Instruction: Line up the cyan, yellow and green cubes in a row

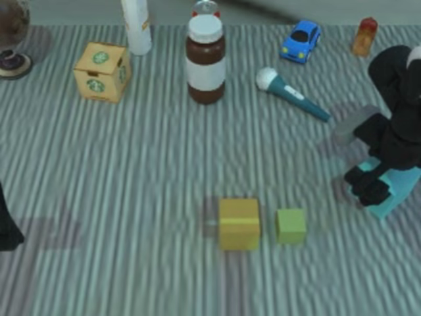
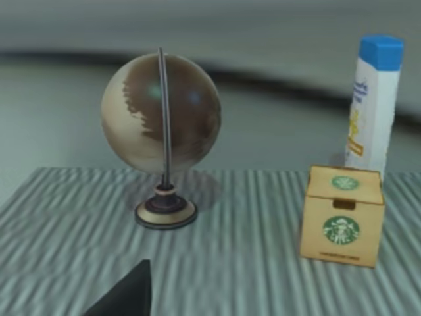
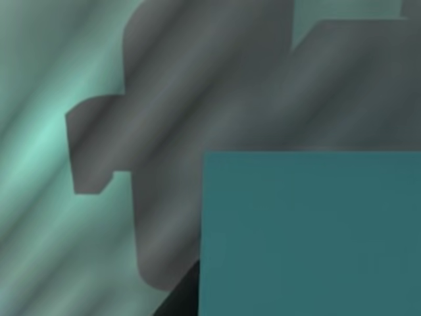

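Currently: right gripper low at the table's right edge, on top of the cyan cube; cube mostly hidden under the arm, only a corner and edge showing in top view; fills much of the right wrist view; cannot tell whether fingers clamp it or stand apart. Yellow cube near centre front, flat on the table; green cube just beside it to the right, small gap, not touching; cyan well right of both. Left gripper parked at far left edge; finger state not visible. Along the back: globe, tan box, white bottle, brown jar, microphone, blue toy car.
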